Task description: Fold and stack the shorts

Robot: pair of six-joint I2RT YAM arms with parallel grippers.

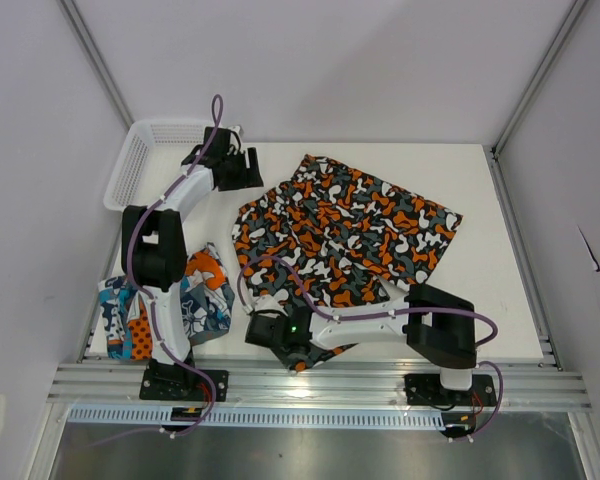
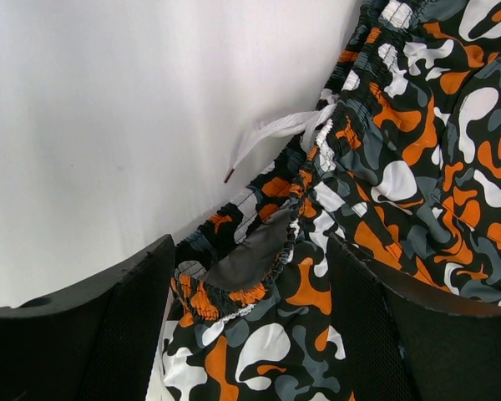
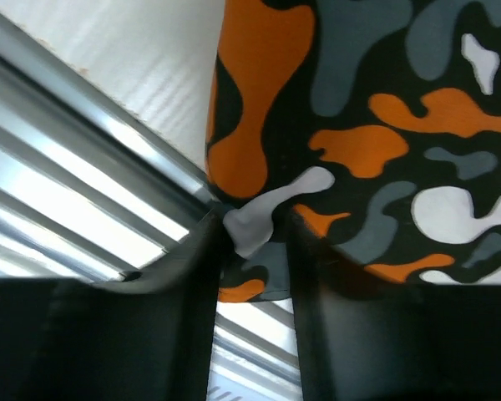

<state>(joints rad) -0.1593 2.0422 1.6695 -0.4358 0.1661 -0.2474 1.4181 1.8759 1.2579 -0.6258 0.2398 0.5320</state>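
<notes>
Where the camo shorts (image 1: 350,225) lie spread across the worktop (image 1: 485,300), the right hand (image 3: 252,251) pinches their near left corner, its arm stretched low along the front edge. The left hand (image 2: 250,251) hangs wide open over the waistband (image 2: 317,159), cloth below its fingers (image 2: 108,334), its arm reaching far. The white basket (image 1: 138,152) sits just beside it. The patchwork shorts (image 1: 202,295) lie bunched by the base of the left arm (image 1: 158,250).

The left arm (image 1: 165,225) is reached far forward, elbow raised, and the left gripper (image 2: 250,251) is held with jaws wide apart. The right arm (image 1: 420,325) is folded low toward the left across the front; the right gripper (image 3: 255,251) is pinched on the hem of the camo shorts (image 3: 384,125).
</notes>
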